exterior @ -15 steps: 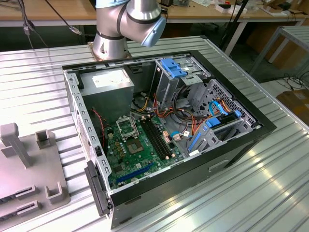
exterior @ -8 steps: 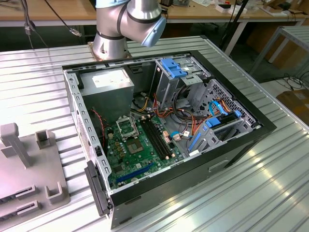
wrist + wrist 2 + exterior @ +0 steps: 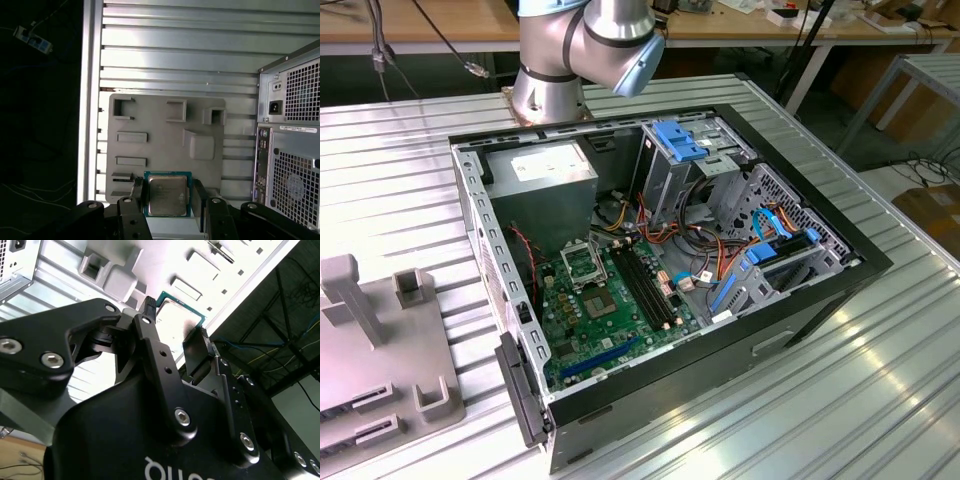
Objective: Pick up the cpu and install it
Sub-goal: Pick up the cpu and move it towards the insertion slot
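The cpu (image 3: 166, 194), a thin square chip with a silver-grey metal face and a green rim, sits between the two black fingers of my gripper (image 3: 168, 186). The fingers press on its opposite edges, so the gripper is shut on it. In the second wrist view the cpu (image 3: 178, 315) shows between the same fingertips of the gripper (image 3: 176, 320). Behind it in both wrist views lies the grey parts fixture (image 3: 160, 140). In the exterior view the open computer case (image 3: 660, 270) holds the green motherboard (image 3: 610, 320) with its silver socket frame (image 3: 582, 265).
The grey fixture (image 3: 380, 350) with raised blocks lies at the exterior view's left on the ribbed metal table (image 3: 840, 400). The case's rear panel (image 3: 292, 150) stands beside the fixture. Inside the case are the grey power supply (image 3: 545, 185), memory slots (image 3: 645, 285), loose cables (image 3: 705, 260) and blue drive brackets (image 3: 680, 140).
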`<state>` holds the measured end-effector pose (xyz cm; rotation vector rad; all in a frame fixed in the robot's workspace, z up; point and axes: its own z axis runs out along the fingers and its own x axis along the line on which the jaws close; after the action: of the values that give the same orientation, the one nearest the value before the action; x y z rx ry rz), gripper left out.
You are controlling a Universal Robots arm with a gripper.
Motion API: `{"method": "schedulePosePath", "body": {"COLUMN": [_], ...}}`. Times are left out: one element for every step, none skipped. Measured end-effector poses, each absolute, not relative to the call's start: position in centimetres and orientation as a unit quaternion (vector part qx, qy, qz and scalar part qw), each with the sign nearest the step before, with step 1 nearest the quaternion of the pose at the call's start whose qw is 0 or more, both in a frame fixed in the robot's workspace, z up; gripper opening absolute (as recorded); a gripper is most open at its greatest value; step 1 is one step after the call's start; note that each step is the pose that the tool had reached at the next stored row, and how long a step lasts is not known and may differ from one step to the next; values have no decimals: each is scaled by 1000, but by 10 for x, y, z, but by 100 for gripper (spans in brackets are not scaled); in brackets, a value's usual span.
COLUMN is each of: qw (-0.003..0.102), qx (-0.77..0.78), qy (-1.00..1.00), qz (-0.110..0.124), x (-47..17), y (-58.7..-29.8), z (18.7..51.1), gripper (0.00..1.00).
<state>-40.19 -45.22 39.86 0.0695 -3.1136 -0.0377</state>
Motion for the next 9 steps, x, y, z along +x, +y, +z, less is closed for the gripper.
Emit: {"method": "schedulePosePath", "body": {"qw": [14, 13, 13, 13, 13, 13, 14, 14, 14], "qx": [22, 22, 22, 22, 22, 22, 22, 22, 22], "qy": [-1000, -1000, -1000, -1000, -1000, -1000, -1000, -1000, -1000], "qz": [-12, -12, -12, -12, -12, -12, -12, -12, -12], "x": [-402, -402, -402, -402, -401, -401, -401, -401, -401], "y": [-452, -452, -452, -452, -452, -452, -452, -452, -452], "z": [399, 399, 399, 399, 399, 400, 400, 402, 403], "gripper": [47, 47, 47, 47, 47, 47, 47, 47, 47]}}
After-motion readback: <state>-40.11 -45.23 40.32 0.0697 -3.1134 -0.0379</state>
